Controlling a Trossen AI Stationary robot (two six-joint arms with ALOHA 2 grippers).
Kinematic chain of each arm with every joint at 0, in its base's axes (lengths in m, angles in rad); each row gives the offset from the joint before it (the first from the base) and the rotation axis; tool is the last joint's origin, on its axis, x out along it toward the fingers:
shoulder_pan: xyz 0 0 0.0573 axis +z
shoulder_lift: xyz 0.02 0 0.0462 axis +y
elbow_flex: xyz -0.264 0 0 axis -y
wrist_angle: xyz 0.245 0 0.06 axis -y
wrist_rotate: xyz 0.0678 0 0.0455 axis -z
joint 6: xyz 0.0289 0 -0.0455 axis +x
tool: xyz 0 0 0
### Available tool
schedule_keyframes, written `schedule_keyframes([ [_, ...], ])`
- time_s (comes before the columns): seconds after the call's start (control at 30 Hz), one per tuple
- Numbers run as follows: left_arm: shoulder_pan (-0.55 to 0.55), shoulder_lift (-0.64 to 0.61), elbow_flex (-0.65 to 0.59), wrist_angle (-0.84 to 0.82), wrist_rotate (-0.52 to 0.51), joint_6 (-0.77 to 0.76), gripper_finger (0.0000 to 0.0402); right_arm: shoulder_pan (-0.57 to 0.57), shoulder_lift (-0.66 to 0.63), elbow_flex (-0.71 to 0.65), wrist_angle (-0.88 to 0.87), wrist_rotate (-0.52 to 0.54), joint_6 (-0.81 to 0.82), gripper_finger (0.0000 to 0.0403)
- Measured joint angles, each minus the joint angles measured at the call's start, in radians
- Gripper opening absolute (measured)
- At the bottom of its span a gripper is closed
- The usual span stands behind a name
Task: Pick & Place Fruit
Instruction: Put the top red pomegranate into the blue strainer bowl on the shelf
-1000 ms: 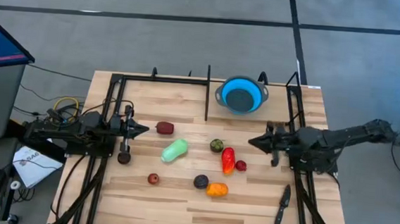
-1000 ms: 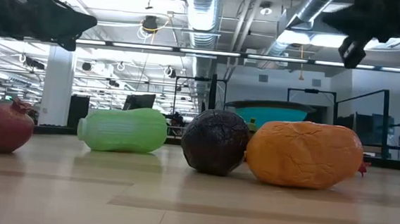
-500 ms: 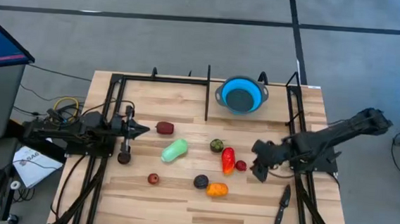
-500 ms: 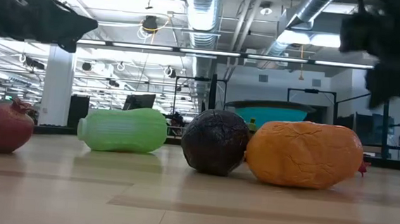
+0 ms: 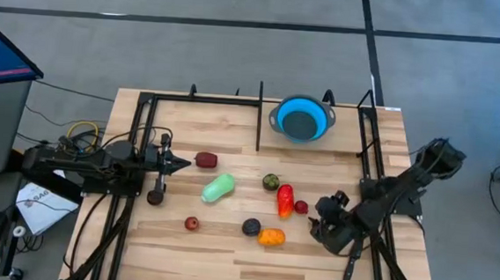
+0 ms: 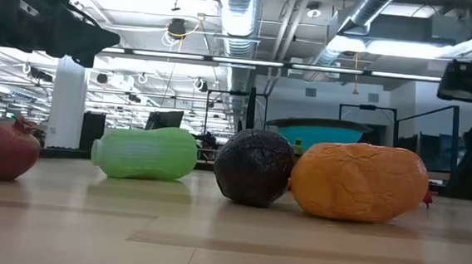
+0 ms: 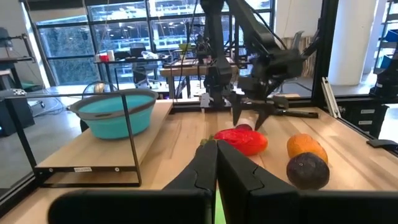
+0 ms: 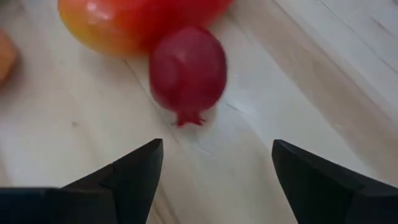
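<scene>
Several toy fruit lie on the wooden table [image 5: 224, 262]: pale green piece [image 5: 217, 188], maroon one [image 5: 205, 160], olive-green one [image 5: 271, 182], red pepper [image 5: 285, 200], small red fruit [image 5: 301, 207], dark purple one [image 5: 251, 227], orange one [image 5: 270, 238]. My right gripper [image 5: 316, 226] is open and tipped down just right of the small red fruit [image 8: 188, 71], which lies on the table ahead of its spread fingers [image 8: 134, 171]. My left gripper [image 5: 180, 162] is shut and level at the table's left, beside the maroon fruit.
A blue bowl [image 5: 302, 119] stands at the far edge. A black knife [image 5: 352, 257] lies near the right front, close under my right arm. Another small red fruit [image 5: 192, 223] and a dark one [image 5: 155, 197] lie at the left. Black frame rails [image 5: 260, 114] border the table.
My right gripper has swung down and toward the near edge, from level at the right rail to a steep downward tip beside the small red fruit, and it has opened. The fruit have not moved.
</scene>
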Motion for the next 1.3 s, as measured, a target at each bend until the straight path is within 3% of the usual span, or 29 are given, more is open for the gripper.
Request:
schedule_keyframes([
  [0.27,0.000,0.004,0.000,0.045,0.000,0.000,0.0003,0.013,0.208,0.003,0.233,0.175,0.007,0.0296],
  [0.47,0.000,0.004,0.000,0.053,0.000,0.000,0.0003,0.016,0.277,0.003,0.264,0.283,0.100,0.0289],
  [0.97,0.000,0.012,0.000,0.060,0.000,0.000,0.0003,-0.004,0.193,-0.001,0.255,0.291,0.093,0.0193],
  [1.3,0.000,0.012,0.000,0.061,0.000,0.000,0.0003,-0.026,0.191,0.000,0.297,0.304,0.090,0.0199],
])
